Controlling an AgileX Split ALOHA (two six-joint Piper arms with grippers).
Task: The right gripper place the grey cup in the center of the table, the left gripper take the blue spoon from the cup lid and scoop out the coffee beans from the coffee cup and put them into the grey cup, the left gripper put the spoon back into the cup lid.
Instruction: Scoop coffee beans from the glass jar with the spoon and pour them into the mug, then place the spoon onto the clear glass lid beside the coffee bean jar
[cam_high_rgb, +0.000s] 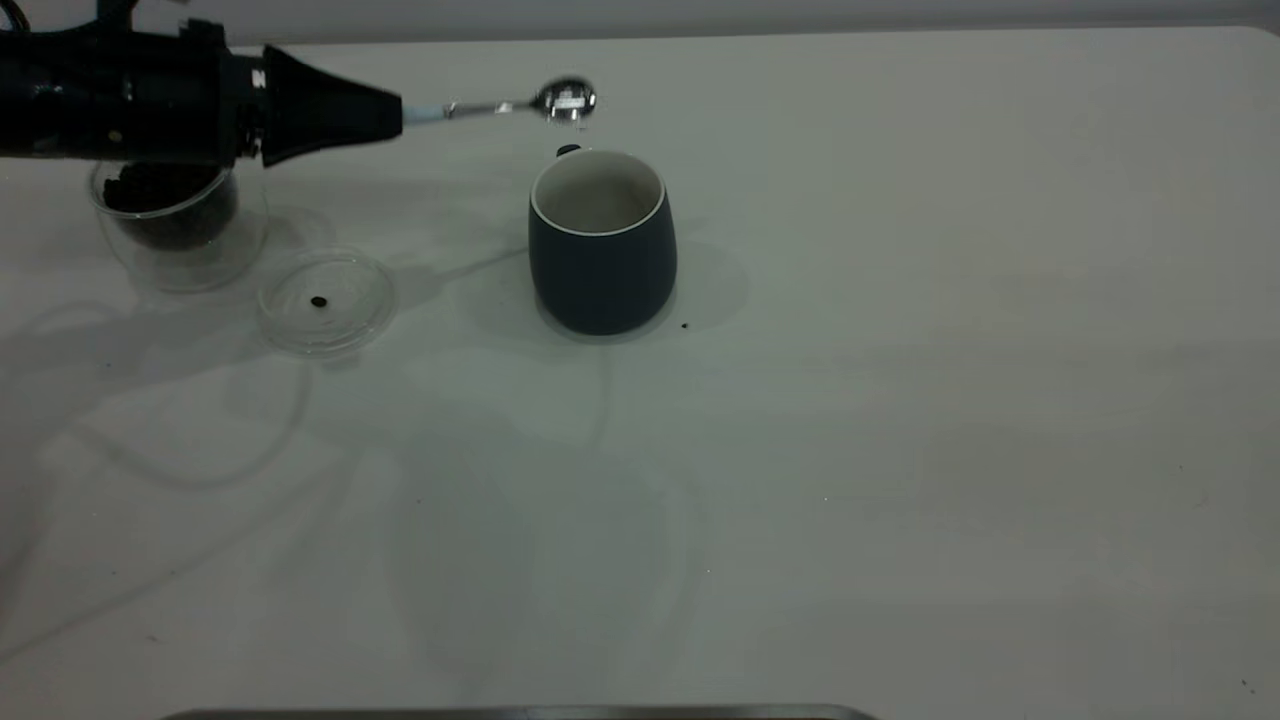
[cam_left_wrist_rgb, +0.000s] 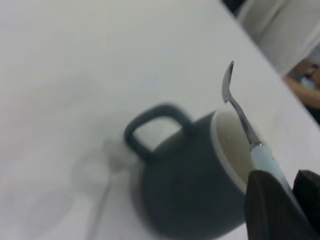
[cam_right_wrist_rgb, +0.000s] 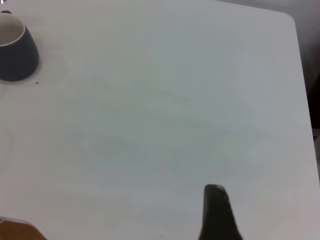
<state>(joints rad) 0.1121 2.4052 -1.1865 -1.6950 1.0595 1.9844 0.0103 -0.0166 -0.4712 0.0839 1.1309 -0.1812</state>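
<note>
Clamped in the left gripper (cam_high_rgb: 398, 115): the pale blue handle of the blue spoon (cam_high_rgb: 520, 104), black tapered jaws pinched shut on it, arm stretched in level above the table (cam_high_rgb: 900, 400). Out past the jaw tips, slim steel neck, then shiny rounded bowl, held roughly level in the air. Just below and slightly nearer than that bowl: the grey cup (cam_high_rgb: 602, 242), rounded matte blue-grey wall, thin white rim, white inside, standing upright; spoon and rim apart. Loop handle on the side toward the left wrist camera, only its dark top peeking over the far rim in the exterior view. One tiny dark speck on the table by the cup's foot.

Directly beneath the gripper's bulky black body: the coffee cup (cam_high_rgb: 178, 235), clear double-walled glass, rounded, dark coffee beans (cam_high_rgb: 165, 200) heaped inside. Beside that glass, toward the grey cup and lower than the jaws: the cup lid (cam_high_rgb: 327, 301), clear shallow disc with raised rim, flat on the table, one single dark bean in its middle.

Farthest off: right gripper (cam_right_wrist_rgb: 216, 212), only one black finger showing in its own wrist view, above bare white tabletop well away from the grey cup; its fingers are spread open.
</note>
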